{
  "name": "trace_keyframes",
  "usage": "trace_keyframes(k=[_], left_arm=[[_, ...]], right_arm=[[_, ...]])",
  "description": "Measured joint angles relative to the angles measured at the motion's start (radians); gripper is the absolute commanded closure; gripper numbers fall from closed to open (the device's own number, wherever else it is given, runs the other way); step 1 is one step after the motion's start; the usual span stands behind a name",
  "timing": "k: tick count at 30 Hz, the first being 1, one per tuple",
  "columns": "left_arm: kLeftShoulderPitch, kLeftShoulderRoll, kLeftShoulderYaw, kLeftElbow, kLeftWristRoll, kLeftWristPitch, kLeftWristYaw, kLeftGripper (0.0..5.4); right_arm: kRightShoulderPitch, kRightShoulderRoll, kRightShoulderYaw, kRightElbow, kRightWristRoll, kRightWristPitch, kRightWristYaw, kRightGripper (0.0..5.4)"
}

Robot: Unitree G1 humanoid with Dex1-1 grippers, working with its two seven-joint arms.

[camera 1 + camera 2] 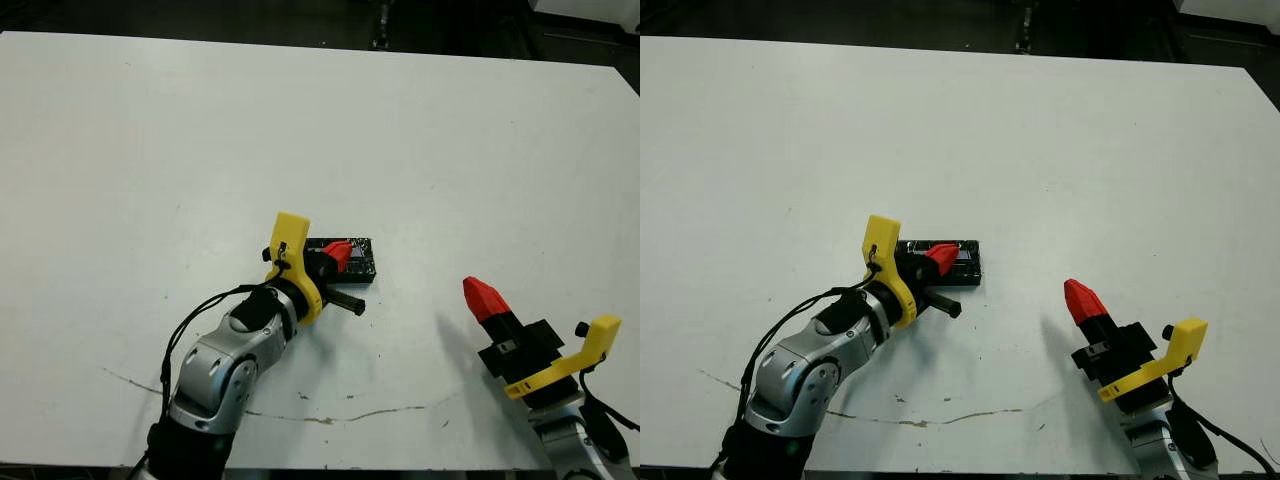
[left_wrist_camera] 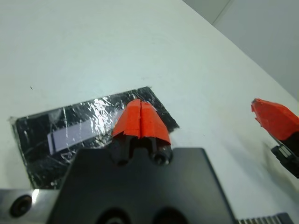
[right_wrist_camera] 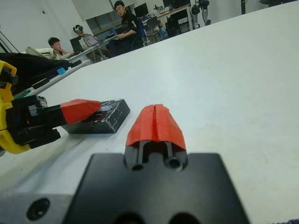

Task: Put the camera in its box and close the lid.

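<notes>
Pressing down w/ left pincer [image 1: 338, 254], tips together, on lid [image 2: 70, 135], prob. seating it; right pincer [image 1: 483, 297] pressed together, idle.

Lid [image 2: 88, 135]: speckled panel, near edge hidden behind the left gripper [image 2: 141, 119] body. Box beneath: interior concealed. Camera: not discernible, possibly inside. Right gripper [image 1: 486, 298]: arm cut off at frame's bottom edge.

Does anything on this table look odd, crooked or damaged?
Nothing looks broken or spilled. The flat black speckled lid sits squarely on the small black box, not askew. The left gripper hovers over it, fingers shut. The only blemish is a thin wavy dark scuff line along the near part of the white table.
</notes>
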Motion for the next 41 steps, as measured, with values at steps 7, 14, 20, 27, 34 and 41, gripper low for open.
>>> trace_keyframes(k=[7, 14, 20, 27, 34, 41], left_arm=[[0.025, 0.013, 0.022, -0.051, -0.030, 0.031, -0.002, 5.39], [0.068, 0.076, 0.069, -0.150, 0.028, -0.141, -0.006, 5.39], [0.082, 0.116, 0.118, -0.140, 0.167, -0.586, -0.013, 5.39], [0.160, 0.149, 0.218, 0.009, 0.218, -0.952, -0.026, 5.39], [0.258, 0.145, 0.259, 0.051, 0.217, -1.037, -0.017, 5.39], [0.266, 0.130, 0.245, 0.080, 0.219, -1.052, -0.016, 5.39]], right_arm=[[-0.001, 0.000, 0.000, 0.009, 0.001, -0.009, 0.003, 5.40], [-0.033, -0.002, -0.010, 0.002, 0.002, 0.003, -0.038, 5.40], [-0.130, 0.001, -0.020, 0.004, -0.039, -0.029, -0.080, 5.40], [-0.213, 0.033, -0.003, 0.002, -0.149, -0.048, -0.224, 5.40], [-0.258, 0.038, 0.014, 0.002, -0.175, -0.013, -0.295, 5.40], [-0.252, 0.039, 0.038, 0.001, -0.174, 0.006, -0.300, 5.40]])
